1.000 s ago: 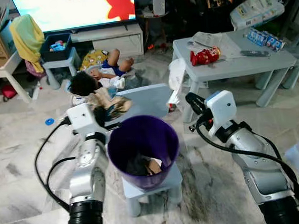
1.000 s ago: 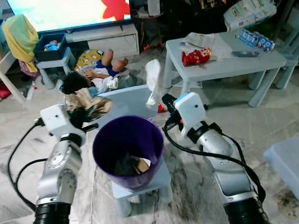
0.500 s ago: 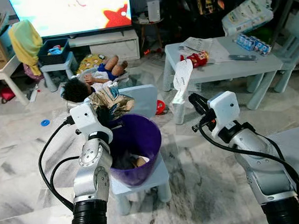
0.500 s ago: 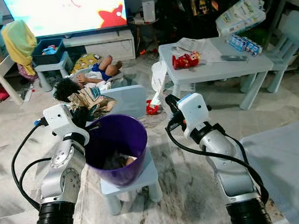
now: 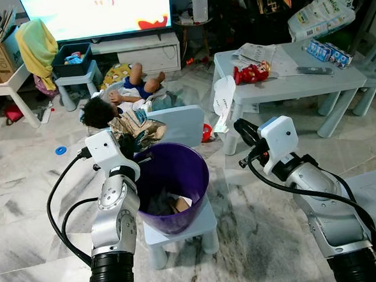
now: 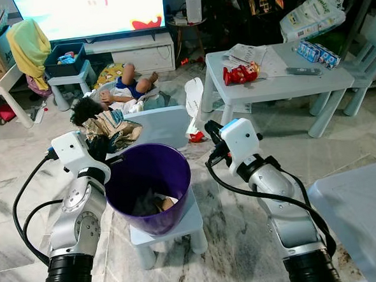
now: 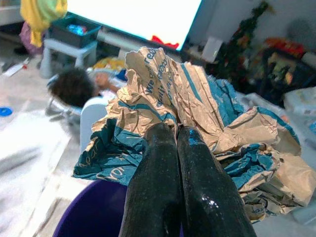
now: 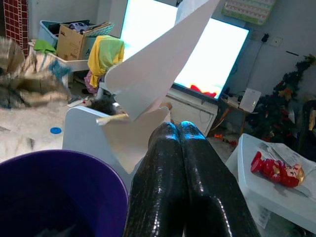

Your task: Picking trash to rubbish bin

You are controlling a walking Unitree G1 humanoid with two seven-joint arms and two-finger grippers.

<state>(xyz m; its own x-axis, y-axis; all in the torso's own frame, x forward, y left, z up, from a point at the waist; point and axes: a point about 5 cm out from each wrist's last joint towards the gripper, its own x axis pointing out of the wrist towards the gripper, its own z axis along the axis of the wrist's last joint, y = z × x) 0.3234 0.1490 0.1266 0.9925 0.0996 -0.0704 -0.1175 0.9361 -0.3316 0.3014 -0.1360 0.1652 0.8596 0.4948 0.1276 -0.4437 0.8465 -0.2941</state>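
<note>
- Two pieces of trash are in my claws: my left gripper (image 7: 174, 129) pinches a crumpled brown-and-teal paper bag (image 7: 197, 118) just over the far-left rim of the purple bin (image 5: 171, 187); my right gripper (image 8: 178, 129) pinches white folded paper (image 8: 148, 84) off the bin's right side
- The bin stands on a small white stool (image 5: 203, 226), trash already inside
- A person (image 5: 118, 97) lies on the floor beyond; a grey table (image 5: 299, 80) carries a red toy figure
- Since half a second ago the white paper has tipped lower
</note>
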